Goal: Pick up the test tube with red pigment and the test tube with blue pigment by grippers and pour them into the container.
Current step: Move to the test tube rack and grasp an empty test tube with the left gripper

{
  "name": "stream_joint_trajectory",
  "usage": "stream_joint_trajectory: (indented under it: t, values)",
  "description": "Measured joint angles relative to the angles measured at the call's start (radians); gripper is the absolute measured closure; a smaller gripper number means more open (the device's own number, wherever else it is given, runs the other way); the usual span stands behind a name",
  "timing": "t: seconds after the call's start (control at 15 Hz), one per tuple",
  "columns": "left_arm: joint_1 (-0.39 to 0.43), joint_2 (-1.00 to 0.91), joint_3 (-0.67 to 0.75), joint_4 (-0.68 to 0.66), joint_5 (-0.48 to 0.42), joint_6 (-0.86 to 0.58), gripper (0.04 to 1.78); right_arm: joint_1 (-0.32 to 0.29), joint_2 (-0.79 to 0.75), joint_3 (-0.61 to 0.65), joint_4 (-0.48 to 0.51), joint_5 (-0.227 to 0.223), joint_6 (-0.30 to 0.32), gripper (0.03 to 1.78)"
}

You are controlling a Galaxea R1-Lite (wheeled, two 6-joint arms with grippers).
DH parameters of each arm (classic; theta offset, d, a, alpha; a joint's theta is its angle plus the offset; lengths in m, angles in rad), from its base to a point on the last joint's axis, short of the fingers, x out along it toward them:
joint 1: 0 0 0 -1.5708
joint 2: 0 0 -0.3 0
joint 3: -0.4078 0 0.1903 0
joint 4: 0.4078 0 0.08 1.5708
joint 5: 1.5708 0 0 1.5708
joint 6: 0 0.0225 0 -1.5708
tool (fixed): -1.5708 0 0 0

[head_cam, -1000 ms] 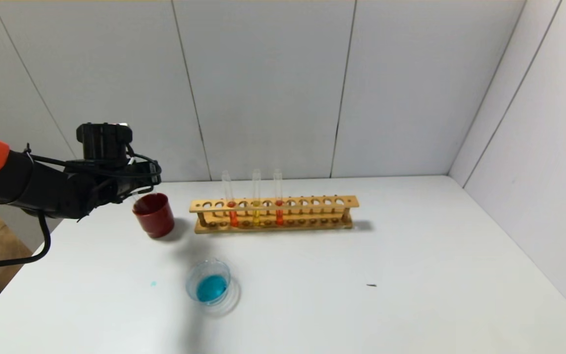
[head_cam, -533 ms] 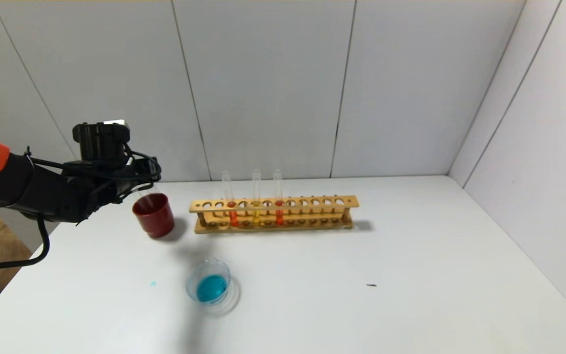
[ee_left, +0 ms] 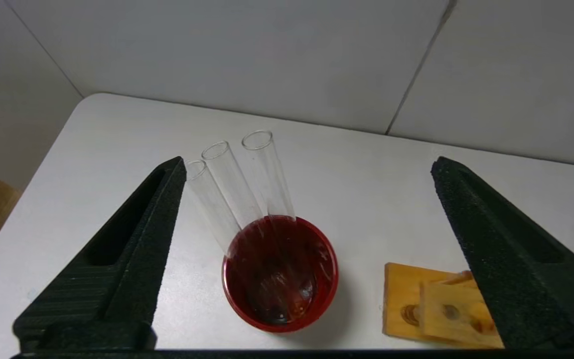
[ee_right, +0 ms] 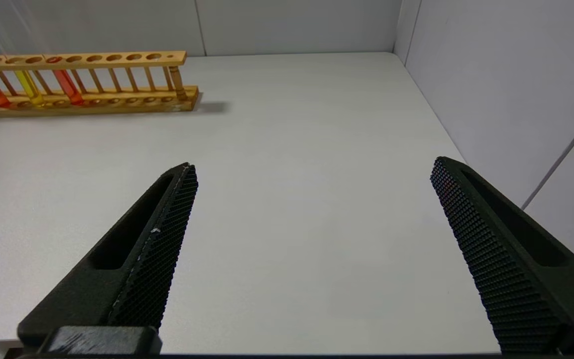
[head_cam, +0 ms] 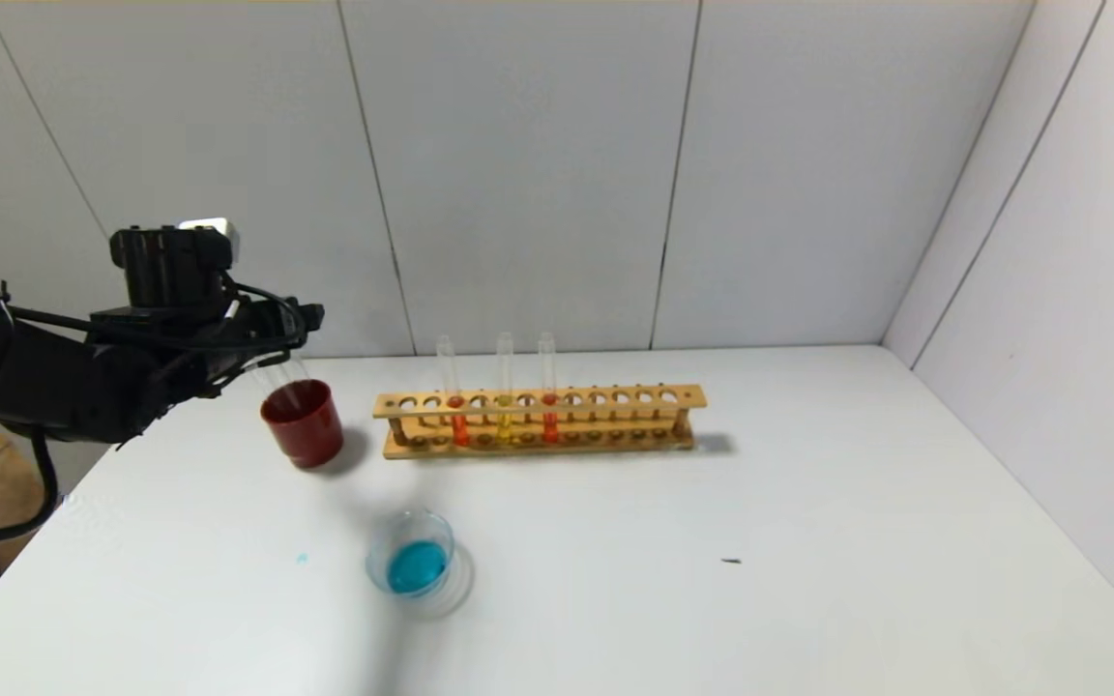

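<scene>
No legible text, labels, brands or numbers anywhere in view.
Wooden rack (head_cam: 538,418), dark red cup (head_cam: 303,422), glass dish (head_cam: 411,553) and wall panels all bare of markings; nothing printed on either gripper's fingers.

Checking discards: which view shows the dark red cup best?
Left wrist view: it looks down into the dark red cup, showing three empty tubes leaning inside, framed by the open left gripper. Head view shows the cup only side-on, small. Right wrist view misses it.
</scene>
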Motion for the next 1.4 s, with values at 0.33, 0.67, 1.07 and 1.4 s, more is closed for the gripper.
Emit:
stream_joint_trajectory:
  t: [0.33,0.67,1.07,1.4]
  values:
    - [-0.131,-0.164,0.107,0.003,0.006,0.033,0.07,0.000,0.000,0.000,0.000,0.000,0.000,0.10]
    - [-0.298,-0.303,0.193,0.010,0.019,0.030,0.07,0.000,0.000,0.000,0.000,0.000,0.000,0.10]
    - [-0.375,-0.266,0.209,-0.006,0.045,0.011,0.07,0.000,0.000,0.000,0.000,0.000,0.000,0.10]
    - [-0.386,-0.133,0.210,-0.157,0.047,0.001,0.07,0.000,0.000,0.000,0.000,0.000,0.000,0.10]
